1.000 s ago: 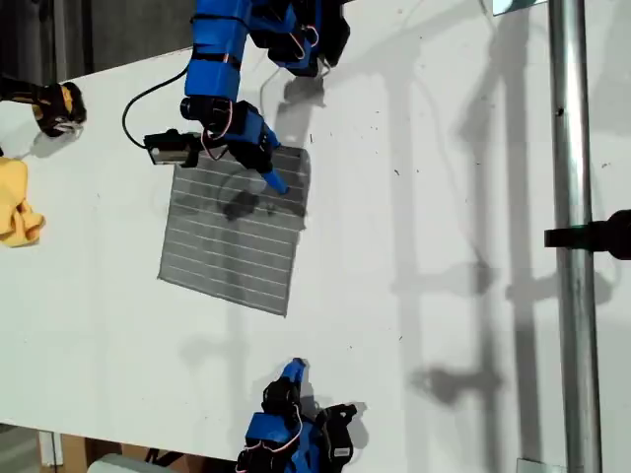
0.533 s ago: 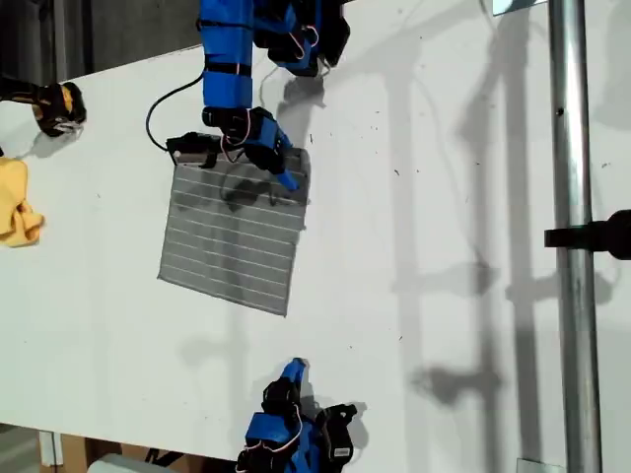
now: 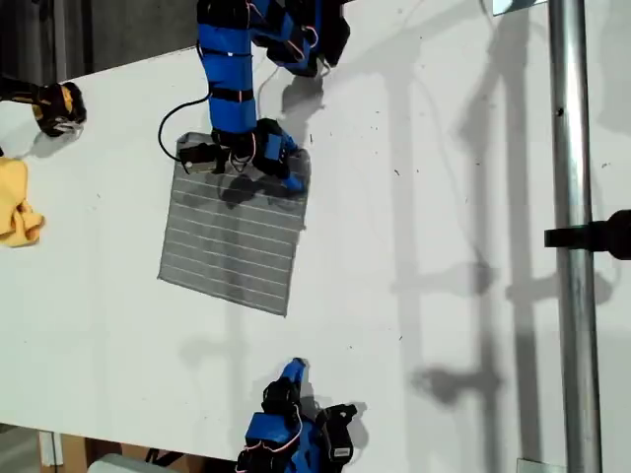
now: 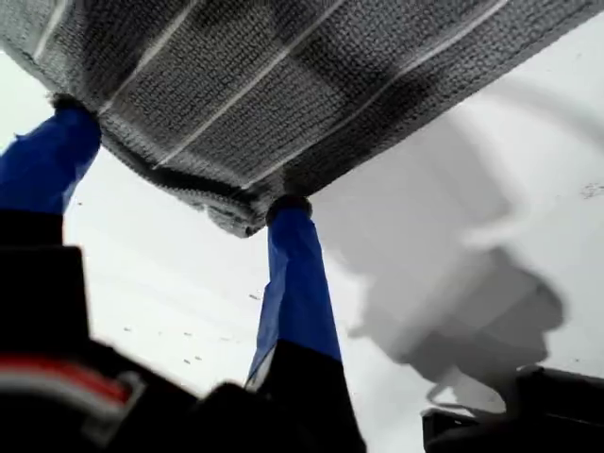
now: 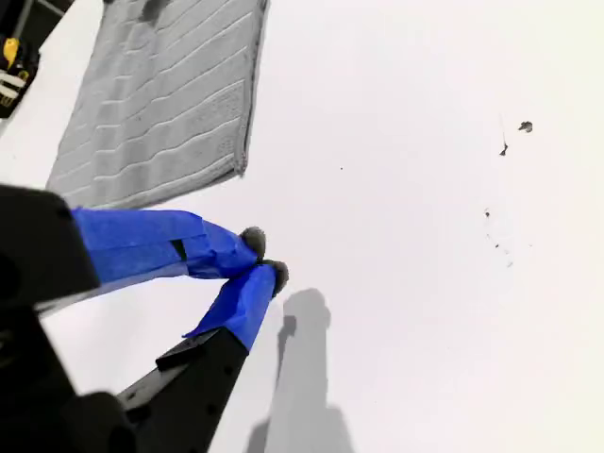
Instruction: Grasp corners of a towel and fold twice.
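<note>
The towel [image 3: 235, 235] is laid flat on the white table [image 3: 444, 197], toward the exterior view's left, with its stripes running across its width. The arm entering from the top of the exterior view is identified as the first arm: it is angled downward over the far edge of the towel, and the first gripper [image 3: 286, 177] is positioned at the towel's far corner [image 3: 302, 158] on the exterior view's right. In the first wrist view the two blue-taped fingers [image 4: 297, 274] are spread apart, with the tips set against the towel's edge [image 4: 236, 203]; the jaws are parted and nothing is clamped between them. The cloth is not lifted off the table there.

The second arm is seen folded low at the bottom of the exterior view, well apart from the towel. The second gripper [image 3: 294, 371] is pointed toward the towel's near edge. In the second wrist view its fingertips [image 5: 253, 241] are pressed together above bare table, with nothing held.

A yellow cloth [image 3: 18, 202] is lying at the exterior view's left edge.
</note>
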`<action>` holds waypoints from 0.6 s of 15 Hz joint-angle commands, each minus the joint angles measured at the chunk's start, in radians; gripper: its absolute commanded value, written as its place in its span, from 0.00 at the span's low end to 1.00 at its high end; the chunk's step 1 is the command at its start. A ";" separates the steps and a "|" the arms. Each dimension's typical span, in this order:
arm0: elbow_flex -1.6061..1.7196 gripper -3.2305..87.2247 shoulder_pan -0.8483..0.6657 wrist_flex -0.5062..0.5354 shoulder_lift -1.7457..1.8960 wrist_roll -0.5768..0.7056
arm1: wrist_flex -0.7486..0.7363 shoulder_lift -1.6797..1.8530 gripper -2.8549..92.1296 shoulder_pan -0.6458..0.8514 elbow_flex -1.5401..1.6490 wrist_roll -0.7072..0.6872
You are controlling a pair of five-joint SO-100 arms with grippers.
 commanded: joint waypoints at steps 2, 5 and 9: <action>0.003 0.04 -0.006 0.006 0.006 0.005 | -0.015 -0.015 0.39 0.028 -0.015 -0.002; 0.003 0.04 -0.006 0.006 0.006 0.005 | -0.020 -0.028 0.30 0.032 -0.020 0.006; 0.003 0.04 -0.009 0.006 0.006 0.003 | -0.011 -0.061 0.06 0.017 -0.057 0.002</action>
